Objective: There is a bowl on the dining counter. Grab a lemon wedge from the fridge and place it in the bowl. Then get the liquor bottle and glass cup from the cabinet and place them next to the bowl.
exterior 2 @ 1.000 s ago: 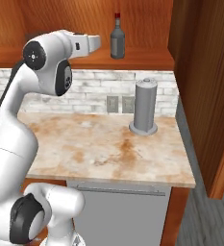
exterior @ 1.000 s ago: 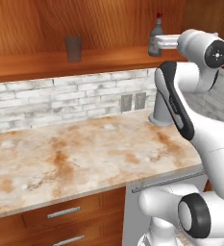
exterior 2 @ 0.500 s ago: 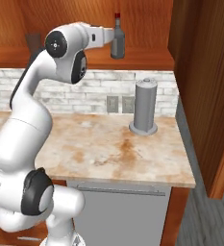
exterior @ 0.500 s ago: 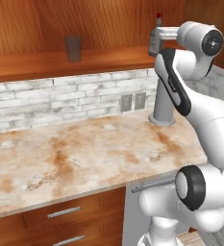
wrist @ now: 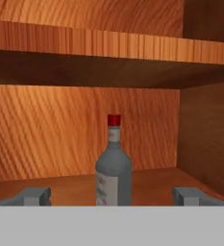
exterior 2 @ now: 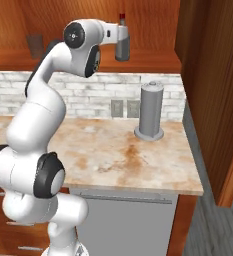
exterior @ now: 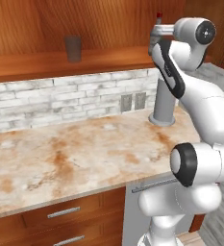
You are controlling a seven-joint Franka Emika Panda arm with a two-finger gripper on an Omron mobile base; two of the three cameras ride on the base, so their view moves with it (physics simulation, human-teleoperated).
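The liquor bottle (wrist: 114,173), grey with a red cap and a pale label, stands upright on the cabinet's wooden shelf (wrist: 75,185), straight ahead of my gripper (wrist: 112,197). The grey fingertips (wrist: 34,195) stand wide apart, one on each side of the bottle, which is still farther in than they reach. From the right base view the gripper (exterior 2: 121,39) is level with the bottle (exterior 2: 122,52) at the shelf's right end. Its red cap (exterior: 158,16) peeks over my hand. The glass cup (exterior: 73,48), dark and translucent, stands farther left on the same shelf (exterior 2: 35,45).
A grey cylinder on a round foot (exterior 2: 150,110) stands on the marbled counter (exterior 2: 113,155) below the shelf, by two wall outlets (exterior: 133,101). A tall wooden panel (exterior 2: 213,90) closes off the right. Drawers (exterior: 60,214) sit under the counter.
My arm has lifted and stretched forward, carrying the hand up to the bottle on the shelf. The fingers have stayed wide apart. Bottle and cup have not moved.
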